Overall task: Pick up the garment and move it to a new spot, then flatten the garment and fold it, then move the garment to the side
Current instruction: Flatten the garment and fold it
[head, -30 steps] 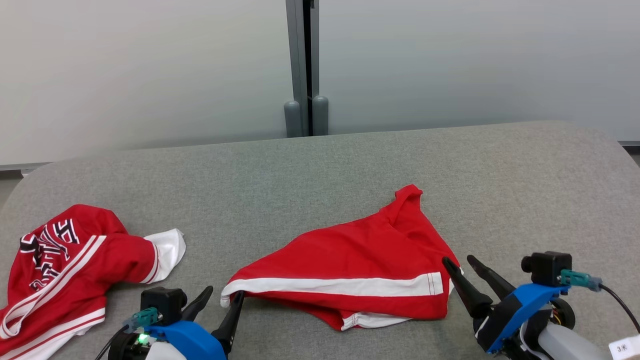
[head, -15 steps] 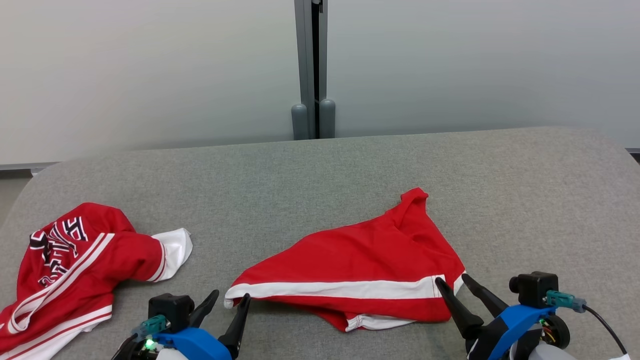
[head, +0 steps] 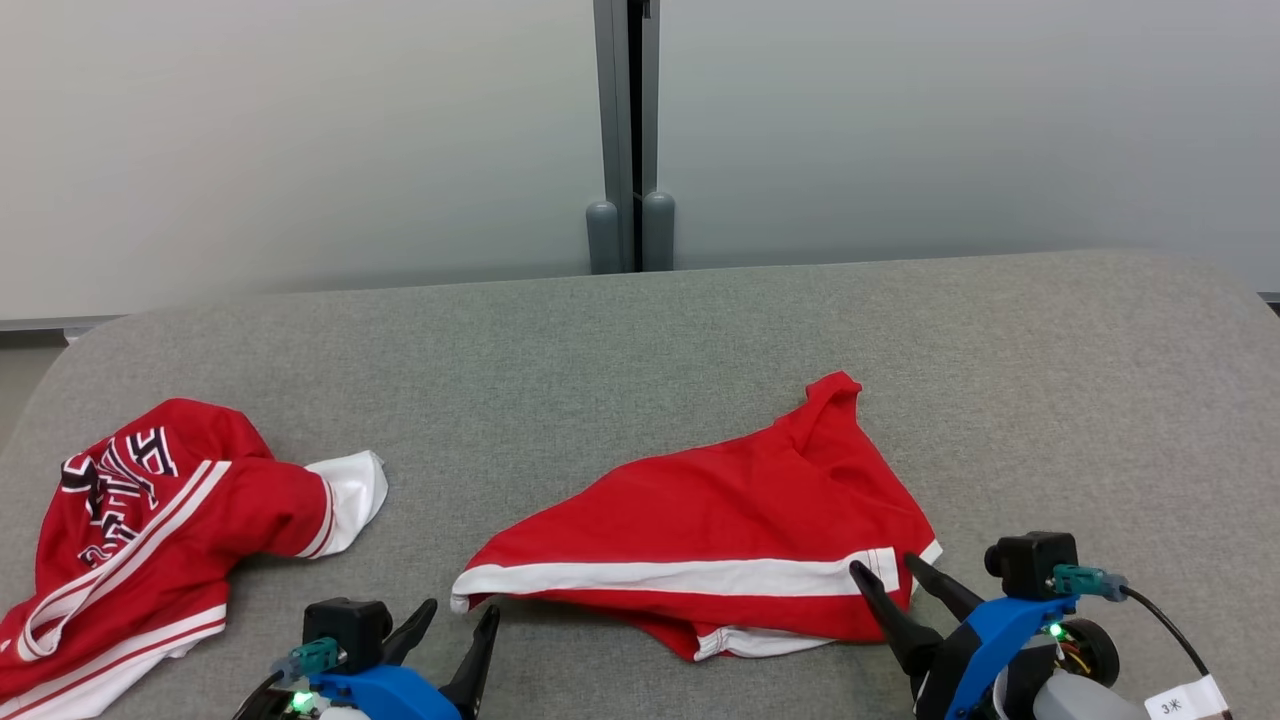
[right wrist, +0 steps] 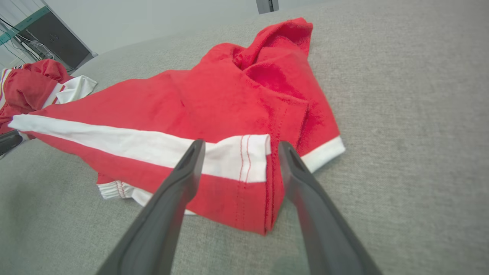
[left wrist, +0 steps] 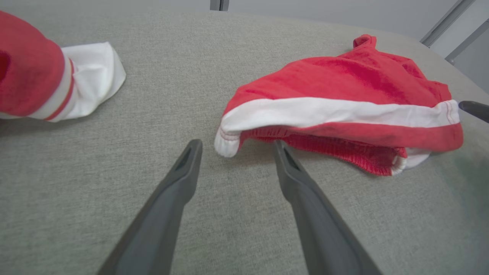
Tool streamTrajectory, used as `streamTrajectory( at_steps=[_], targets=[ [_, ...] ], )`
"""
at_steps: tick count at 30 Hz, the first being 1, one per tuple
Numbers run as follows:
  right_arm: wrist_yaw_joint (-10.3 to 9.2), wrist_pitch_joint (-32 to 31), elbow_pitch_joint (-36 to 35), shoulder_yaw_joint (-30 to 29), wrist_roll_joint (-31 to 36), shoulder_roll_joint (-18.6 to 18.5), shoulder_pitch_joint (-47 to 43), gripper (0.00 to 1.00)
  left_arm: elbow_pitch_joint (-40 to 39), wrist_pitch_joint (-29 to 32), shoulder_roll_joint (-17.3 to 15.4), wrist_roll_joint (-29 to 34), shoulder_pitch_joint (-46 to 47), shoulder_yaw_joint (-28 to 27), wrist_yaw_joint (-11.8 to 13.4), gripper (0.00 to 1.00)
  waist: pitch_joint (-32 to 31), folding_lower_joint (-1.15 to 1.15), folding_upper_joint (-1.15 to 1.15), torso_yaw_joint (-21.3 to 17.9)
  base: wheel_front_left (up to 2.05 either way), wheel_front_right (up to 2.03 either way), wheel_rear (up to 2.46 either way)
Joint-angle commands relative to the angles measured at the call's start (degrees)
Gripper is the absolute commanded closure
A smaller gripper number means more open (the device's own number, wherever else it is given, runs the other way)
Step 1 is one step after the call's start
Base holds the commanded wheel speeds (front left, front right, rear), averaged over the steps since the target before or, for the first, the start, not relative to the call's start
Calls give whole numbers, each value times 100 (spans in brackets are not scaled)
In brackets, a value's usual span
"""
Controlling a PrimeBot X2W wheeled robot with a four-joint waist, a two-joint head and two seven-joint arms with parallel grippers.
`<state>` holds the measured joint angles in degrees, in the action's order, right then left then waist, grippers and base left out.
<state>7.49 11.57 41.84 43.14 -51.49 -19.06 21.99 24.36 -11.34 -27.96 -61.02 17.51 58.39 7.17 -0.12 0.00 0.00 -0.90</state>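
Head view | garment [head: 700, 520] lies between left tool [head: 461, 610] and right tool [head: 882, 566] | both spread, gripping nothing

Left claw [head: 458, 617] spread wide; right claw [head: 884, 569] spread wide, empty.

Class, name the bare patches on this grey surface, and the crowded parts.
Free: the far strip of grey surface behind both garments, and the right end past the striped garment. Narrower: the gap between it and the lettered jersey. Crowded: near edge, at left gripper and right gripper.
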Motion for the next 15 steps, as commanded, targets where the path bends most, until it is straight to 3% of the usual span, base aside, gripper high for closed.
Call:
streamTrajectory(
  at_steps=[1,7,8,11,15],
  targets=[
    [1,-17,34,23,19,34,64,0,19,6,9,-3,47,9,-19,0,10,0,0,12,0,0,0],
    [1,-222,271,84,1,113,270,0,63,90,54,50,189,54,-55,0,95,0,0,74,0,0,0],
    [1,-241,296,88,-16,119,291,4,76,94,65,55,205,58,-63,0,110,0,0,81,0,0,0],
    [1,-304,399,114,-41,140,347,24,132,97,117,64,272,71,-98,0,155,0,0,98,0,0,0],
    [1,-332,447,176,-59,181,385,75,249,116,172,58,352,87,-163,0,200,0,0,94,0,0,0]
  ],
)
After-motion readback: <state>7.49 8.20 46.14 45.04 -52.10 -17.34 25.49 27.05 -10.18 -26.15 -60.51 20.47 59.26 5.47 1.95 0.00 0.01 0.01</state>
